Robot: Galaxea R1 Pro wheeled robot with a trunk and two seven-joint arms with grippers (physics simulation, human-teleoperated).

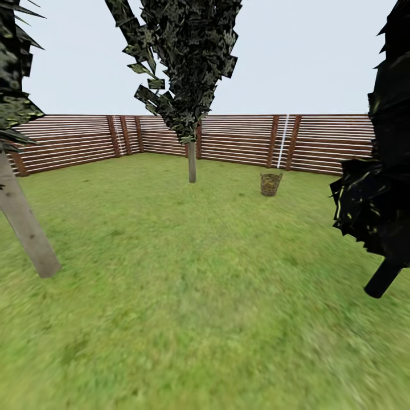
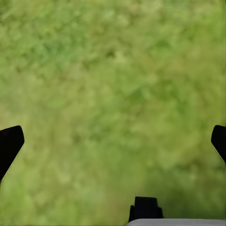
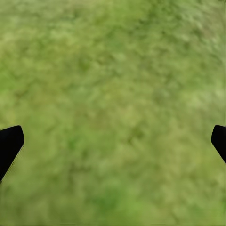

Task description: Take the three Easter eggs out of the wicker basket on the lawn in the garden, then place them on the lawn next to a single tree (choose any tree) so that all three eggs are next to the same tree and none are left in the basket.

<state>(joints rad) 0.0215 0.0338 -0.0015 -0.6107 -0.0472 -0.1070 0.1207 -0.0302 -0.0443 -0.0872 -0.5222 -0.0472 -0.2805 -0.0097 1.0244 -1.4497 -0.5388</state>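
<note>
The wicker basket [image 1: 271, 184] stands far off on the lawn [image 1: 188, 296], right of centre, near the fence. What it holds is too small to make out from here; the Easter eggs are hidden. A tree [image 1: 192, 162] with a bare grey trunk stands to the left of the basket. In the left wrist view my left gripper [image 2: 115, 143] is open over bare grass, its dark fingertips [image 2: 10, 143] at the frame edges. My right gripper [image 3: 115, 143] is likewise open over grass, nothing between its fingertips [image 3: 9, 143].
A nearer tree trunk [image 1: 25, 222] leans at the left. Dark foliage on a black trunk [image 1: 382, 278] stands close at the right. A brown slat fence [image 1: 239, 141] rings the far side of the garden. Open grass lies between me and the basket.
</note>
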